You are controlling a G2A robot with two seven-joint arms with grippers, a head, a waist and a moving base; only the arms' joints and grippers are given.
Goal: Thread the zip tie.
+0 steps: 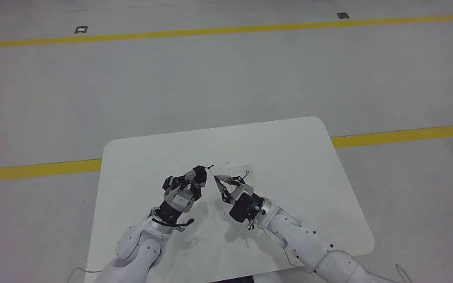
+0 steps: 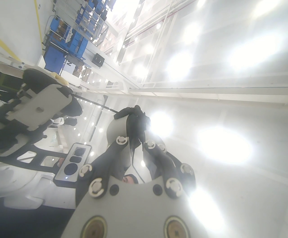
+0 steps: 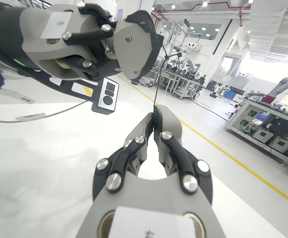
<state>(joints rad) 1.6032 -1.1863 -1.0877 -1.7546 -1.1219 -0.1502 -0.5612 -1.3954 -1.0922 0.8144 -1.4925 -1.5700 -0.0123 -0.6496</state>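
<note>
Black zip tie (image 3: pixel 156 90) in right hand (image 3: pixel 154 115)

the arms (image 1: pixel 145 244) are cased in white shells. the left gripper (image 3: pixel 155 45) and right gripper (image 3: pixel 154 112) are built of grey plates and black linkages, fastened with silver screws (image 3: pixel 190 181). black ribbed pads (image 3: pixel 156 126) are fitted to the fingers. white labels (image 3: pixel 56 21) with dark characters are stuck on the housings.

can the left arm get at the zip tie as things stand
Looks like yes: the left gripper seems shut on one end of the zip tie, the right gripper pinches the other end, and nothing stands between them above the table.
</note>
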